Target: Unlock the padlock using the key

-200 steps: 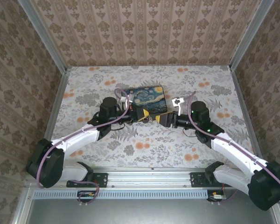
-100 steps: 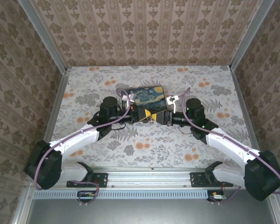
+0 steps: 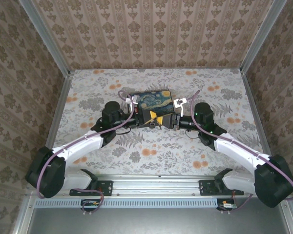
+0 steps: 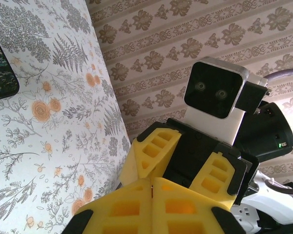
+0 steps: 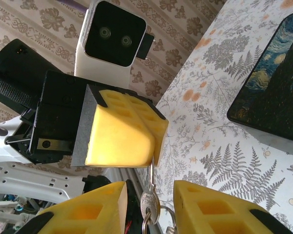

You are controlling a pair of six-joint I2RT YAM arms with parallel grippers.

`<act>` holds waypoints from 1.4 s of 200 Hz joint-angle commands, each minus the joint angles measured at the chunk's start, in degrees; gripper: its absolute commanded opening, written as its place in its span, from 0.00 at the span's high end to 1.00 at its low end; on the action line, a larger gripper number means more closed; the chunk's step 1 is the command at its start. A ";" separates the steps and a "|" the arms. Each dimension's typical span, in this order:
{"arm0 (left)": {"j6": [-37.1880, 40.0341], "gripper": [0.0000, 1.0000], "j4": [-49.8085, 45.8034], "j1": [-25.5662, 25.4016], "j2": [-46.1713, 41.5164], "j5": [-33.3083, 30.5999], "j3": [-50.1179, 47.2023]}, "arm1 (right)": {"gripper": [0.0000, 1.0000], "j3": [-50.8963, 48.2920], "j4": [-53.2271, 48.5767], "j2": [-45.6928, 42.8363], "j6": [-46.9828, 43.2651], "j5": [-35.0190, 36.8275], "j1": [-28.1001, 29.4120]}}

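My left gripper [image 3: 153,119] is shut on the blade of the key [image 5: 150,201], in front of the black box with the starry-night lid [image 3: 154,99]. In the right wrist view the left gripper [image 5: 154,157] pinches the thin blade. The silvery key head hangs below it on a ring. My right gripper [image 5: 149,189] is open, one yellow finger on each side of the key head with a gap on both sides. In the left wrist view the left gripper [image 4: 152,182] shows a thin sliver in its seam, and the right gripper [image 4: 180,165] faces it. The padlock shows at the front of the box.
The box [image 5: 273,92] lies on the flower-printed cloth [image 3: 151,151] just behind both grippers. Patterned walls [image 3: 151,34] close the table in on three sides. A metal rail [image 3: 156,180] with the arm bases runs along the near edge.
My right arm has come in leftward to meet the left gripper, and its fingers have narrowed around the key head. The left gripper stays shut and has barely shifted.
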 commanded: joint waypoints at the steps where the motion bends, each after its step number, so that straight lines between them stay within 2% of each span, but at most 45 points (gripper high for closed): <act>1: -1.40 1.00 4.01 0.77 -0.74 -0.19 -0.93 | 0.64 -0.87 4.28 0.56 2.31 -0.56 0.41; 34: -2.05 1.00 5.57 1.50 -2.13 -2.29 -2.37 | 0.61 -0.83 4.94 1.63 5.87 0.97 0.42; 64: -2.04 1.00 7.45 1.68 -3.18 -4.68 -3.06 | 0.63 -1.82 13.60 3.35 15.81 2.84 0.66; 92: -3.69 1.00 11.06 1.77 -2.88 -5.07 -3.65 | 0.62 -0.95 12.41 4.24 21.28 6.42 0.91; 118: -4.05 1.00 11.45 1.90 -3.05 -7.05 -3.99 | 0.63 -2.19 17.83 4.56 26.64 9.36 1.68; 159: -4.36 1.00 12.53 2.23 -3.04 -7.76 -4.86 | 0.67 -1.83 17.82 4.85 28.26 11.23 3.12; 213: -4.99 1.00 14.05 3.09 -3.41 -8.51 -5.60 | 0.68 -2.46 17.97 5.08 29.07 11.50 3.70; 280: -5.77 1.00 15.14 3.00 -3.21 -8.48 -6.09 | 0.68 -1.80 23.06 8.17 30.82 11.62 4.35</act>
